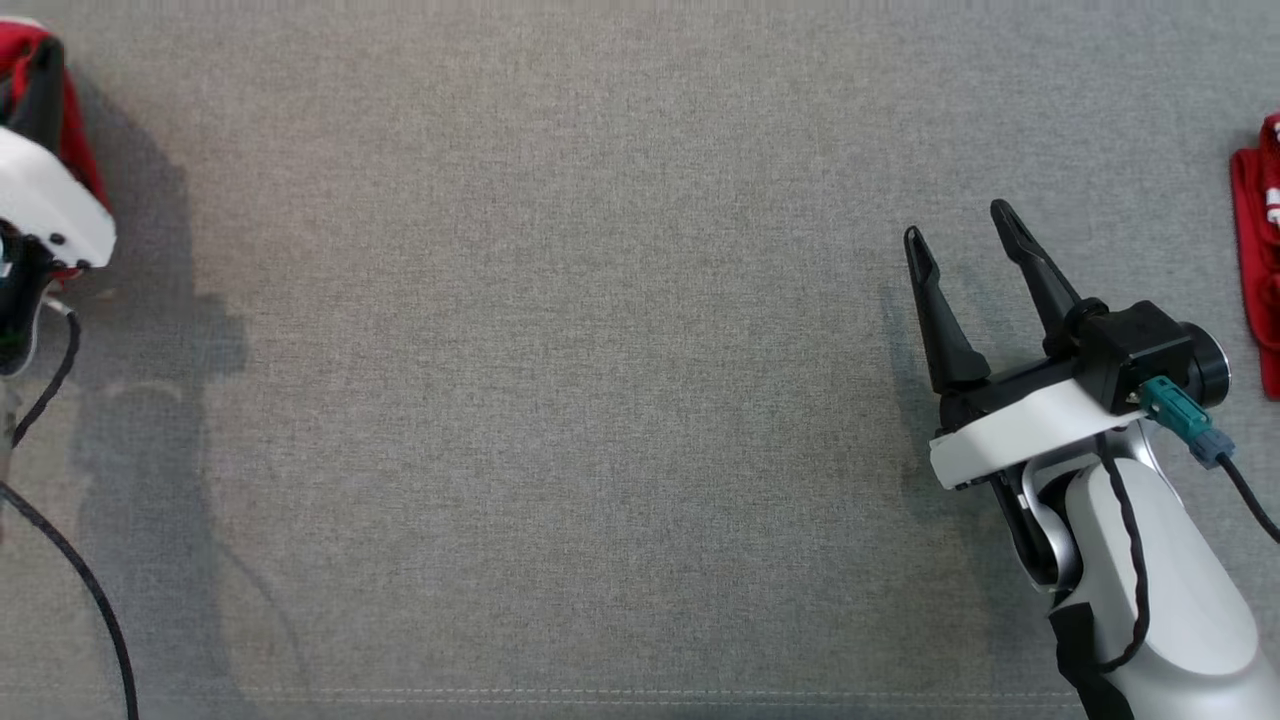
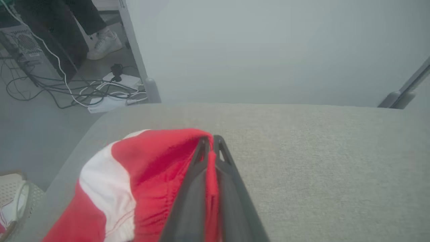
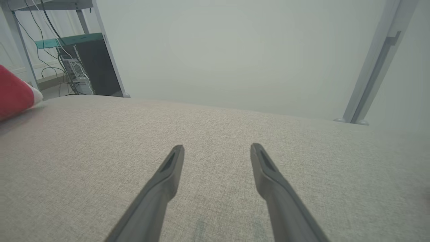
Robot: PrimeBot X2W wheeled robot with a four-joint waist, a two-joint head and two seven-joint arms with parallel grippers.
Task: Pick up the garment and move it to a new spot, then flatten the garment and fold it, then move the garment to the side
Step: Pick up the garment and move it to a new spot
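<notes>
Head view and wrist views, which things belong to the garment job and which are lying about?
Job: red-and-white garment, left gripper shut on it, open right gripper, grey table.
Lying about: red cloth at table's right edge, floor cables, computer tower, person's shoe.

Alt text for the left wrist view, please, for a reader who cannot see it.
The left gripper is shut on a fold of a red-and-white cloth garment bunched near a corner of the grey fabric-covered table. Tangled cables and a person's pale shoe show on the floor beyond.

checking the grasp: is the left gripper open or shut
Shut: the left gripper has its fingers nearly touching, a strip of the red garment pinched between them.
</notes>
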